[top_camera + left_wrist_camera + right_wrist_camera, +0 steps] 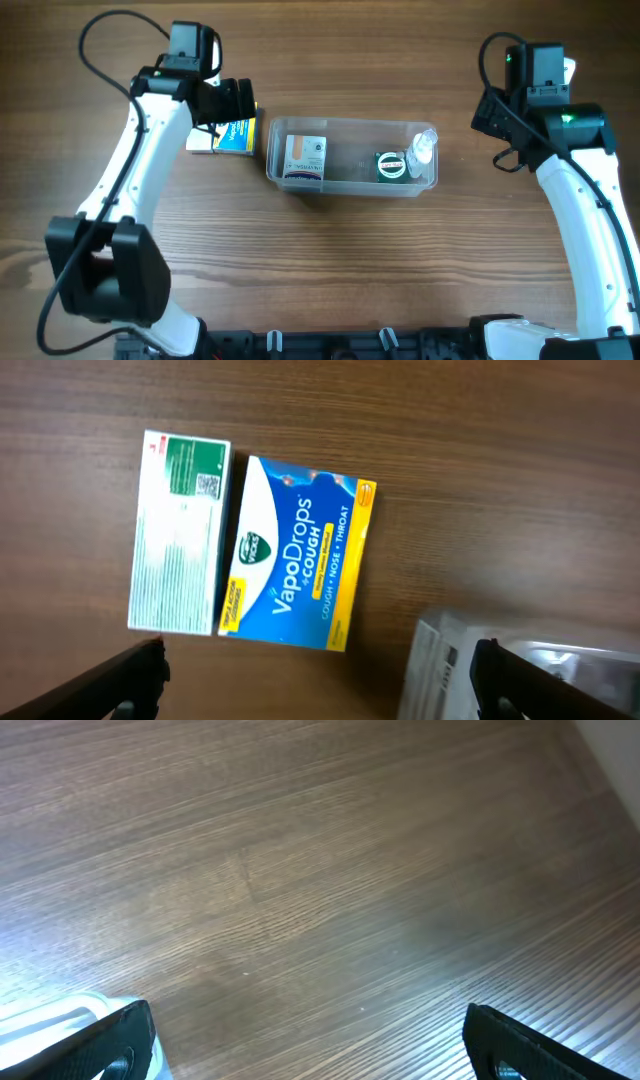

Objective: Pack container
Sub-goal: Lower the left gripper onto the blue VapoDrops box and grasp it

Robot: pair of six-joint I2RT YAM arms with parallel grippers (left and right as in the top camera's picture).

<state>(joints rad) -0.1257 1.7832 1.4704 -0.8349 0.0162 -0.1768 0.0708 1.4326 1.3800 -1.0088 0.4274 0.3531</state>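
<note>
The clear rectangular container [350, 182] sits at the table's middle. It holds a white box with a blue band [304, 157], a small square green-and-white box [390, 166] and a small clear bottle [421, 150]. A blue and yellow VapoDrops box [296, 552] and a white and green box [180, 530] lie flat side by side, left of the container. My left gripper [318, 678] is open and empty, hovering between those boxes and the container's left end [440, 660]. My right gripper [305, 1045] is open and empty over bare wood, right of the container [50, 1020].
The table is dark wood. The left arm [140, 150] reaches in from the left and the right arm [580, 190] from the right. A strip of pale surface [615, 750] shows at the far right corner in the right wrist view.
</note>
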